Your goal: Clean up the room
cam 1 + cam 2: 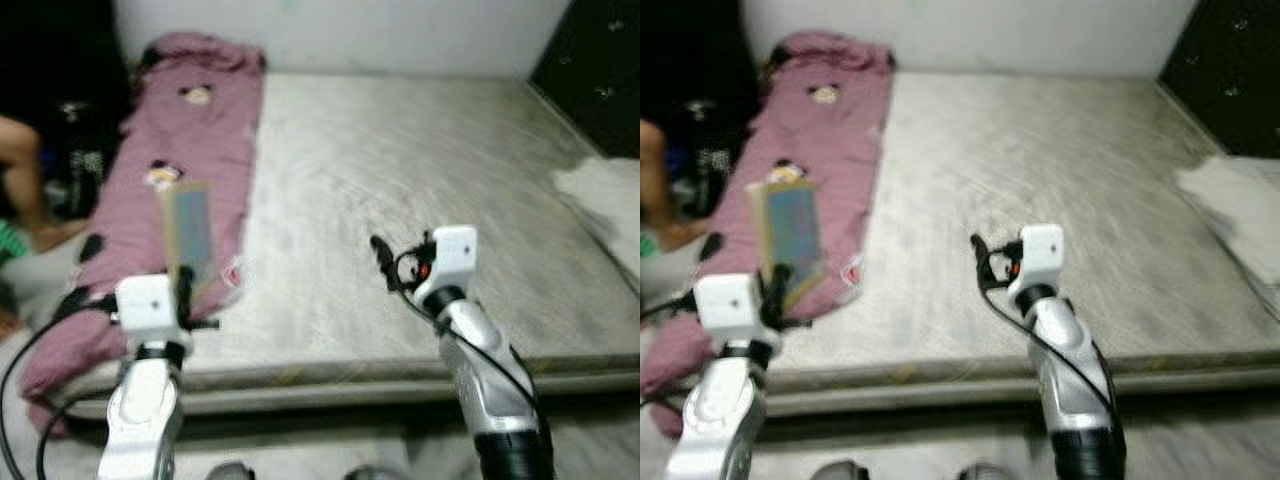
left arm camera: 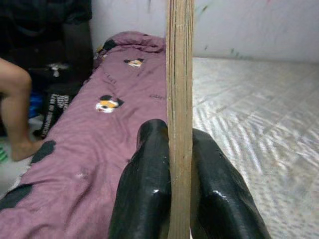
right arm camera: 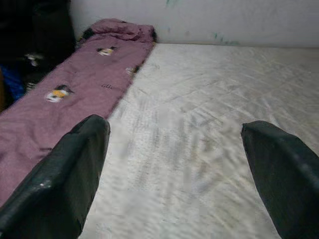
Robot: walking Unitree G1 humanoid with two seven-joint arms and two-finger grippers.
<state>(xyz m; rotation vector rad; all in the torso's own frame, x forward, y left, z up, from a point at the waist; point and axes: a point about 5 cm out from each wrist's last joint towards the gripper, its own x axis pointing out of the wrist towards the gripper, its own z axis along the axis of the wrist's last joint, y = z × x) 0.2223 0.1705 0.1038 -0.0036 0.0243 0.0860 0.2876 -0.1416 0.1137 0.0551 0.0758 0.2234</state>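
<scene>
Left gripper [image 1: 184, 283] pinches a flat book [image 1: 189, 237] upright, long axis toward 12 o'clock above the purple blanket [image 1: 190, 150]; right gripper [image 1: 385, 262] hangs spread over the mattress [image 1: 400, 170].

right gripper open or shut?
Open. The right gripper has its two black fingers set far apart, with bare mattress between them.
</scene>
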